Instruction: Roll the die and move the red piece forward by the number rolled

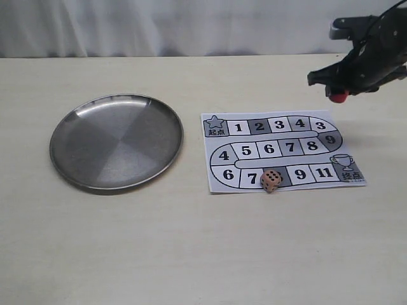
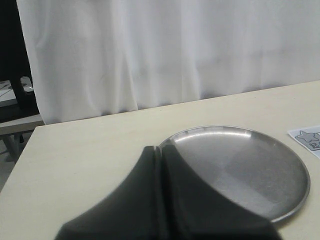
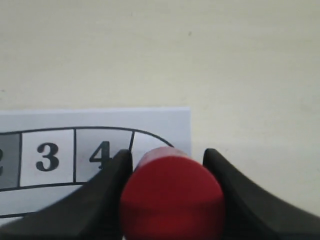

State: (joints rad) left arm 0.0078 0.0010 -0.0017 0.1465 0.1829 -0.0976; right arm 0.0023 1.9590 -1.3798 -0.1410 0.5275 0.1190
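Note:
The red piece (image 1: 339, 96) (image 3: 171, 195) hangs in the air above the far right corner of the paper game board (image 1: 280, 152), with my right gripper (image 1: 339, 95) (image 3: 167, 165) shut on it. The tan die (image 1: 271, 180) rests on the board's near row, between squares 7 and 9, several black pips showing on top. In the right wrist view the squares 3 and 4 of the board (image 3: 75, 150) lie to the left of the piece. My left gripper (image 2: 161, 150) is shut on nothing, held up, facing the metal plate (image 2: 280, 165); the exterior view does not show it.
A round steel plate (image 1: 70, 136) lies on the beige table to the left of the board. A white curtain hangs behind the table's far edge. A corner of the board (image 2: 310, 140) shows in the left wrist view.

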